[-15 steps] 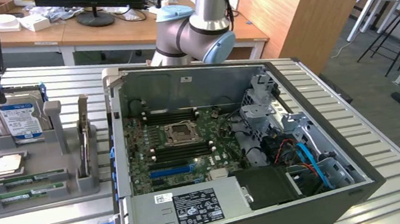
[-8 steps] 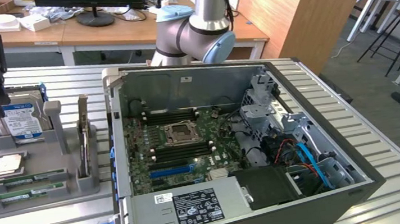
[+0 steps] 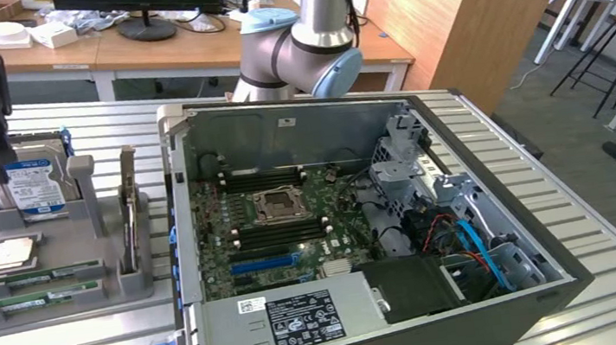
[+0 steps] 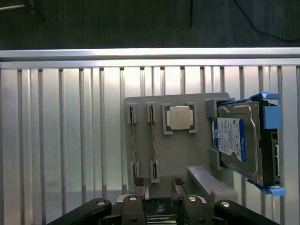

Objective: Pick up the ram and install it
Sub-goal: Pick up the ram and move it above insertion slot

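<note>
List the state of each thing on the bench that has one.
Long green ram sticks: slotted in grey holder, ungripped.
Square silver processor chip: seated in holder recess.
Blue-labelled silver hard drive: upright in holder.
Black computer case: open, side panel off.
Black hand: open, empty, above holder.

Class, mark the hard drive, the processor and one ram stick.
hard drive (image 4: 229,138), wrist view: blue label.
processor (image 4: 180,117), wrist view: middle of silver lid.
ram (image 3: 34,298), exterior view: middle of the front green stick.
</note>
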Available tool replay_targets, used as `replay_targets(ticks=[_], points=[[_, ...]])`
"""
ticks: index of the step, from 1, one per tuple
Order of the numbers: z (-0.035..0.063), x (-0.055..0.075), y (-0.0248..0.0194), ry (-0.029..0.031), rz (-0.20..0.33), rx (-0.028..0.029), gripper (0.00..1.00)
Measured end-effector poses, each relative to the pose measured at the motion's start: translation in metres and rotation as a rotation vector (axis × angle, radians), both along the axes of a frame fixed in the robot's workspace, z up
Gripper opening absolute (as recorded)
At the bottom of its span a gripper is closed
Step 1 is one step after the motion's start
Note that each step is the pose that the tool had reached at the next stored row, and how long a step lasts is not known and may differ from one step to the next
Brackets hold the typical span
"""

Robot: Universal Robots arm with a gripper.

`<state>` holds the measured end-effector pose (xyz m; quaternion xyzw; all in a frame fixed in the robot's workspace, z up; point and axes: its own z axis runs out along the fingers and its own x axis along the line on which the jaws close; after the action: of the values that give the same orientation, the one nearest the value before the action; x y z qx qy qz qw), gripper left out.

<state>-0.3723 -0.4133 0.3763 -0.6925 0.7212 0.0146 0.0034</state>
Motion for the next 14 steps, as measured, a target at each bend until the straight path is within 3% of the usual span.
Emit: replay_targets(ticks=[14], points=[[-0.0136,0.0,0.0,0.0,0.0,0.0,0.36]])
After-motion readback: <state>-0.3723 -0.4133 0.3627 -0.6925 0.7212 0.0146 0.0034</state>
